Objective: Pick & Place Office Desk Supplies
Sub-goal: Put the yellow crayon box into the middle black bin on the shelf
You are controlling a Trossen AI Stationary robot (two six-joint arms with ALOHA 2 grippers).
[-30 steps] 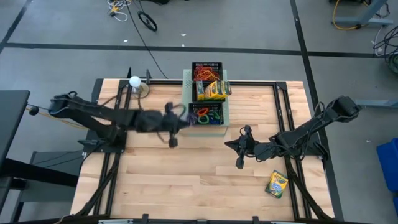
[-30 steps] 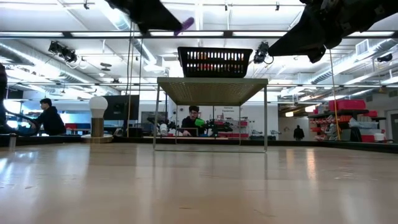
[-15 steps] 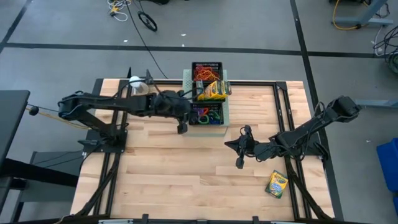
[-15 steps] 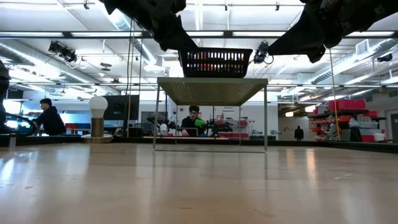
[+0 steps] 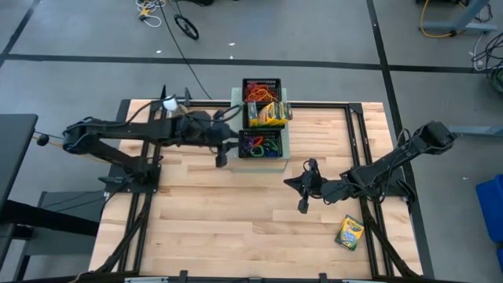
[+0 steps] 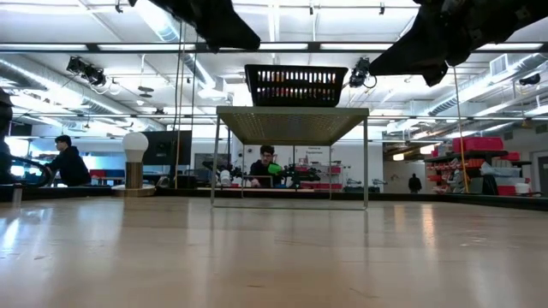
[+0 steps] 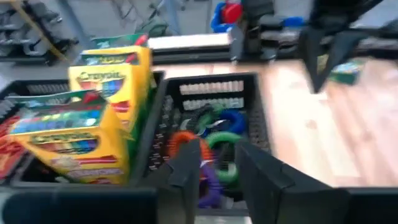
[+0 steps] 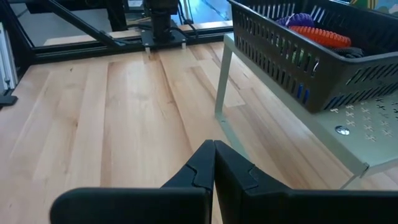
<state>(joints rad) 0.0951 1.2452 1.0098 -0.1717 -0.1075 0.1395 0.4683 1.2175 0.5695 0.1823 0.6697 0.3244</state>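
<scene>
Three black mesh trays sit on a pale-green perforated stand (image 5: 286, 143). The far tray (image 5: 260, 89) holds red and orange rubber bands. The near tray (image 5: 259, 145) holds purple, green, blue and orange bands (image 7: 214, 146). Yellow-and-green crayon boxes (image 5: 267, 114) stand in the middle tray. My left gripper (image 5: 222, 155) hovers open at the near tray's left edge, and its fingers (image 7: 189, 171) frame the bands below without holding any. My right gripper (image 5: 302, 203) is shut on nothing, above the table right of centre. Another crayon box (image 5: 350, 232) lies flat near the table's right near corner.
A white ball on a stand (image 5: 170, 102) sits at the far left, close behind my left arm. The stand's thin legs (image 8: 222, 78) rise from the wood ahead of my right gripper. Bare wood stretches across the near half of the table (image 5: 236, 228). People sit in the room beyond.
My left gripper swung toward the table's right and far edge to the near tray, then drew back slightly left. The purple band that showed at its tip in the low view a second ago is gone from there. A purple band now lies in the near tray.
</scene>
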